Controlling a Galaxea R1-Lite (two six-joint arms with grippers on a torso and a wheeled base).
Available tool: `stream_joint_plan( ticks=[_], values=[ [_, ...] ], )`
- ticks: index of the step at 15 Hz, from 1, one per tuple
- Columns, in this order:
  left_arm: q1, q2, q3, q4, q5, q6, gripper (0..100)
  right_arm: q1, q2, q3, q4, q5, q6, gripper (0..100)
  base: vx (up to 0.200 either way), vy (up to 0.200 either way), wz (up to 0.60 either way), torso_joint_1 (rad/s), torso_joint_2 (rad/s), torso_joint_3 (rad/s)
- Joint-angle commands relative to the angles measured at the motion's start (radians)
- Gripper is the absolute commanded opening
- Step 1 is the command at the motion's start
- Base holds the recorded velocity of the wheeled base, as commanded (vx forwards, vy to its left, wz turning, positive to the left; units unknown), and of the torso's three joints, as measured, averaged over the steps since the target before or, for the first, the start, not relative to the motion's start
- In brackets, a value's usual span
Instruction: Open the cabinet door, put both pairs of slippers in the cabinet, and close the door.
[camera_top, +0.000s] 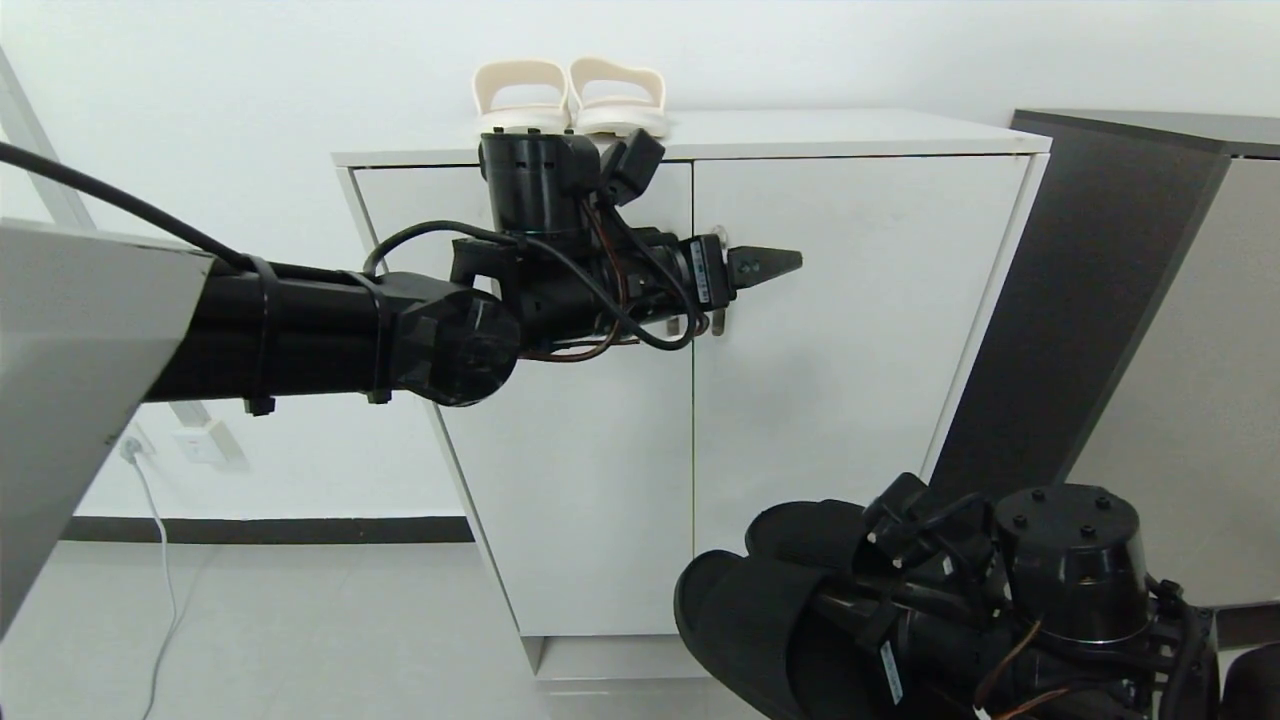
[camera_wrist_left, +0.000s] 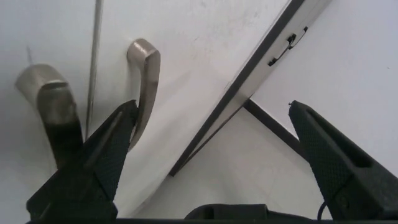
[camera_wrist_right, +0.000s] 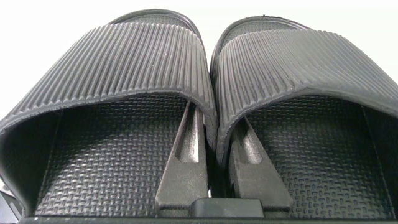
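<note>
Pinching black slippers (camera_wrist_right: 137, 62) together, right hand (camera_wrist_right: 217, 124) half-hidden under straps; left hand (camera_wrist_left: 212, 106) spread beside door handle (camera_wrist_left: 144, 74).

Place: a plain room like a home hallway.
Cabinet: a white cabinet (camera_top: 850, 350) with two doors and metal handles (camera_wrist_left: 144, 81) stands against the wall (camera_top: 250, 80).
Slippers: cream slippers (camera_top: 570, 95) sit side by side on the left half of the cabinet's top. Black slippers (camera_top: 745, 600) are low in front of it.
Wall: white, with a socket (camera_top: 200, 443), a thin cable (camera_top: 165, 590) and a dark strip (camera_top: 270, 529) along the floor (camera_top: 300, 630).
Beside: a dark cabinet (camera_top: 1100, 300) on the right.
</note>
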Motion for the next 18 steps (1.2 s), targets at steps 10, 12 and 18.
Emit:
stream_joint_plan(
  ticks=[10,12,18],
  values=[
    [-0.030,-0.138,0.185,-0.009,0.002,0.004,0,0.034,-0.008,0.104,-0.086,0.116,-0.042,0,0.000,0.000,0.00,0.000,0.00,0.000],
    [-0.040,-0.172,0.220,-0.011,0.002,0.005,0,0.039,-0.008,0.130,-0.094,0.144,-0.077,0,0.000,0.000,0.00,0.000,0.00,0.000],
    [-0.050,-0.300,0.357,-0.012,0.002,0.010,0,0.059,-0.016,0.142,-0.092,0.150,-0.084,0,0.000,0.000,0.00,0.000,0.00,0.000]
  ],
)
